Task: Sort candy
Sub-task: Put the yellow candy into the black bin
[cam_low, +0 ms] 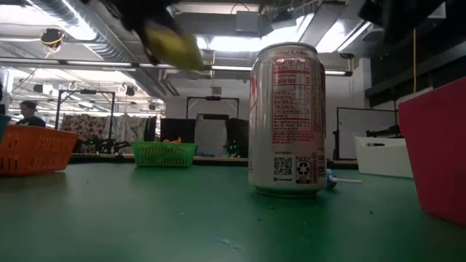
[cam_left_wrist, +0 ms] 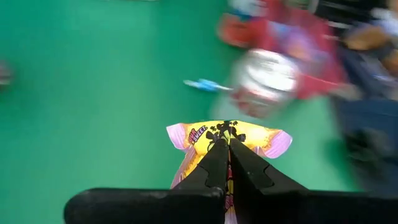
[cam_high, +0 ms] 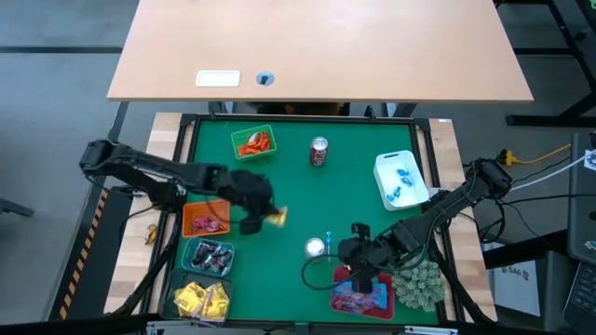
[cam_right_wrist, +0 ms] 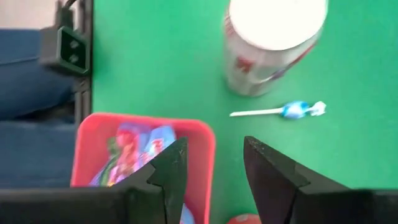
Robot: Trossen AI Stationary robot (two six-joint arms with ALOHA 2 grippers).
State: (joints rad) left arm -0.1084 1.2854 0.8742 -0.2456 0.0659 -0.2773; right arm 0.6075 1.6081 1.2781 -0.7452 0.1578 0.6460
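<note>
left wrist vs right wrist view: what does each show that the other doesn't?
Left wrist only: the left gripper, shut on a yellow candy packet with pink ends, held above the green mat.

Right wrist only: the right gripper, open and empty, over the rim of the red bin; the colourful wrappers inside show clearly.

Both: the green mat, the drink can standing on it, the blue lollipop lying beside the can, and the red bin, blurred in the left wrist view.
</note>
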